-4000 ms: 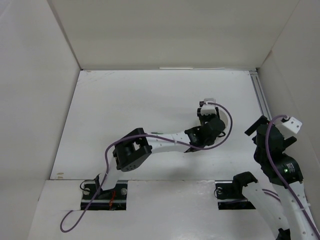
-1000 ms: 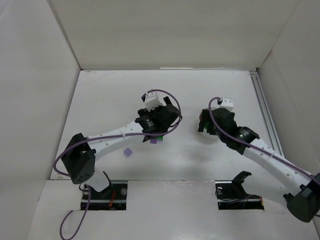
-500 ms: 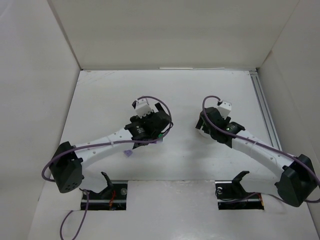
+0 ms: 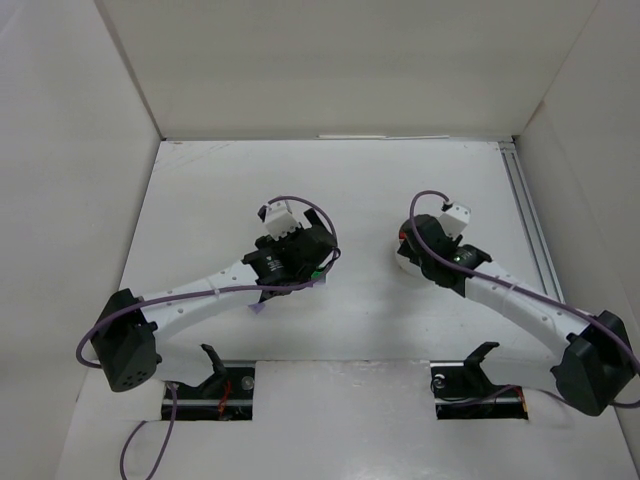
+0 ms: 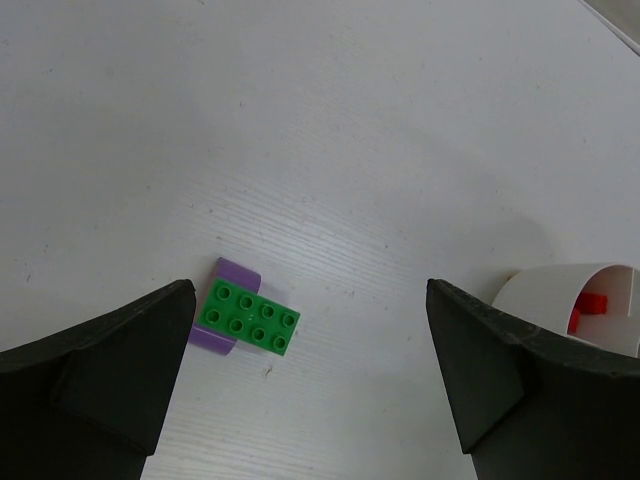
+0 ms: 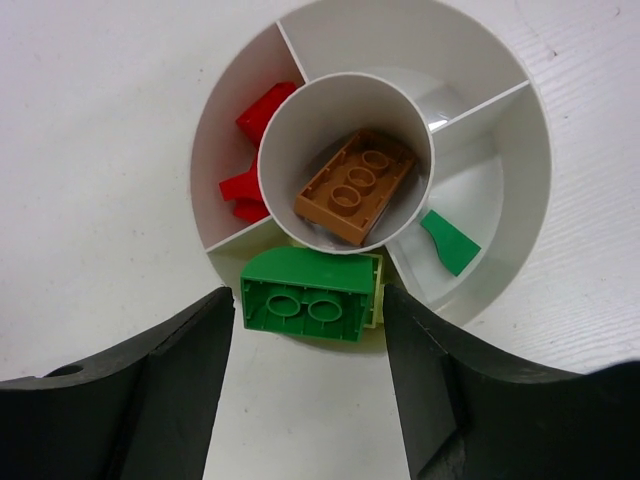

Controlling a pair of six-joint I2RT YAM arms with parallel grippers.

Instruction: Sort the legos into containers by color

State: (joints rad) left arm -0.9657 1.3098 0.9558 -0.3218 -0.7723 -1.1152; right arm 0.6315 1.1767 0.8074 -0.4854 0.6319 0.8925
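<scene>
**A:** Why is the right end effector (image 6: 308, 292) poised over the dish (image 6: 400, 35) rather than down at the counter (image 5: 300, 120)?

**B:** It looks to be mid-delivery. Its jaws are drawn in narrow on the two ends of a green arched brick (image 6: 305, 312), which hangs above the nearest wedge. A lime-yellow piece (image 6: 377, 290) peeks out from under it there. The wedge just to the right holds a dark green piece (image 6: 450, 243), so the release probably belongs in that one, a slight shift sideways.

**A:** And beyond the brick?

**B:** An orange-brown brick (image 6: 355, 185) lies in the central cup (image 6: 345, 105). The red bricks (image 6: 248, 185) sit together in the left wedge, so each colour has its own place.

**A:** What of the left end effector (image 5: 308, 290)?

**B:** It is spread wide, with nothing in it and touching nothing. Just ahead, between its fingers, a flat green brick (image 5: 248, 318) lies on the counter, overlapping a lilac brick (image 5: 236, 272). That pair is likely its next pick. The overlap could be a problem, because closing on the green one may drag the lilac along. The dish shows only at the right edge of that view, apart from the pair.
</scene>
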